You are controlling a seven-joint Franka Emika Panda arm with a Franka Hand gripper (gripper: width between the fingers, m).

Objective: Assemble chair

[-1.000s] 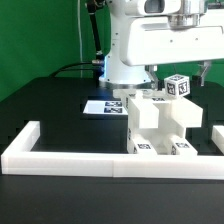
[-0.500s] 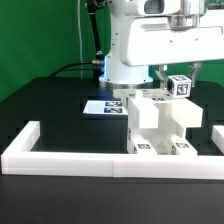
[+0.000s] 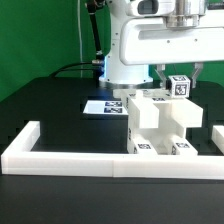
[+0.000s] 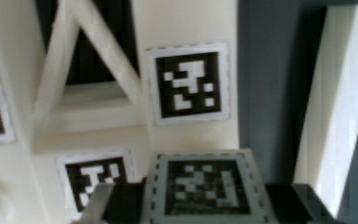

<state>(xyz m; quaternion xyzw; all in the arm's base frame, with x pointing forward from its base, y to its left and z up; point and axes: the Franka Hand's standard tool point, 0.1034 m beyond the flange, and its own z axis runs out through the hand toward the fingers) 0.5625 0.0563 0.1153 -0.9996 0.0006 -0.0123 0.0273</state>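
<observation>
We see the chair [image 3: 158,122] just behind the border wall [image 3: 70,158]; the marker board [image 3: 100,106] lies farther back, toward the exterior view's left.

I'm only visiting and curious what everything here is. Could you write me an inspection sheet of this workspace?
Surface: black table, edged by a long low white border wall.
Job's things: white blocky plastic chair assembly with square tags; small white tagged block just above it.
Clutter: nothing seen; only the flat white marker board lies behind.
Grippers: hand shut, apparently on the small white tagged block.
Cables: black cable curving behind the table.
Surroundings: green curtain; white robot arm.
</observation>
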